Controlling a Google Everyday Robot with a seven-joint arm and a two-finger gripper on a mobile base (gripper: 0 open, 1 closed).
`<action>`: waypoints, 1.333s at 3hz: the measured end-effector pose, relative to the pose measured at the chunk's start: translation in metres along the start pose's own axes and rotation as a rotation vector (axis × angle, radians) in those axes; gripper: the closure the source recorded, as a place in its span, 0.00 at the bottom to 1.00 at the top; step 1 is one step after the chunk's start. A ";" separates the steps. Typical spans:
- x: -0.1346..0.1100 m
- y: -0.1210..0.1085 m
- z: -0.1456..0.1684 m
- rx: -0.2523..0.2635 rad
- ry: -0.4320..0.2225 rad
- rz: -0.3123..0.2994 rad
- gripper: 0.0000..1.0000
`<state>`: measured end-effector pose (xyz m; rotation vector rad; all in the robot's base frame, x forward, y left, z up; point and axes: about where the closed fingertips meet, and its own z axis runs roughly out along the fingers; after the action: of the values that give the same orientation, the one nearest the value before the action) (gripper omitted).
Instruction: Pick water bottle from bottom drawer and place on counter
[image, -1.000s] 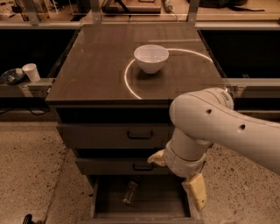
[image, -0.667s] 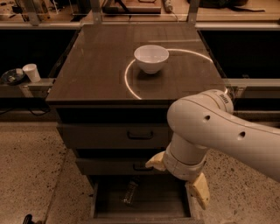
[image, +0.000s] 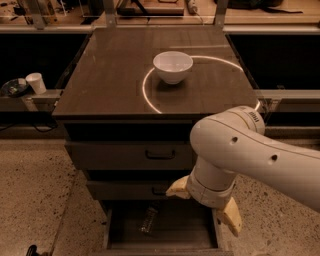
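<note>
The water bottle (image: 148, 220) lies on the dark floor of the bottom drawer (image: 107, 234), which is pulled out, left of the drawer's middle. The claw (image: 205, 203) hangs over the drawer's right part, near the bottle but apart from it, released, its two tan fingers (image: 229, 217) spread wide and holding nothing. Above, on the worktop (image: 110, 75), stands a white bowl (image: 172, 66) inside a curved light reflection. A white paper cup (image: 36, 83) sits on a ledge far left.

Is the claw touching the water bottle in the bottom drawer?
Apart. The camera view shows the claw to the right of the water bottle, which lies in the bottom drawer, with dark drawer floor visible between them.
</note>
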<state>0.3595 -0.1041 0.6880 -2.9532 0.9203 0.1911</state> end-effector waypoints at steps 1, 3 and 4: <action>0.026 0.002 0.017 0.061 0.023 -0.124 0.00; 0.041 0.000 0.033 0.183 0.035 -0.309 0.00; 0.045 -0.010 0.043 0.264 -0.009 -0.301 0.00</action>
<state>0.3973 -0.1180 0.6398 -2.7913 0.4481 0.0646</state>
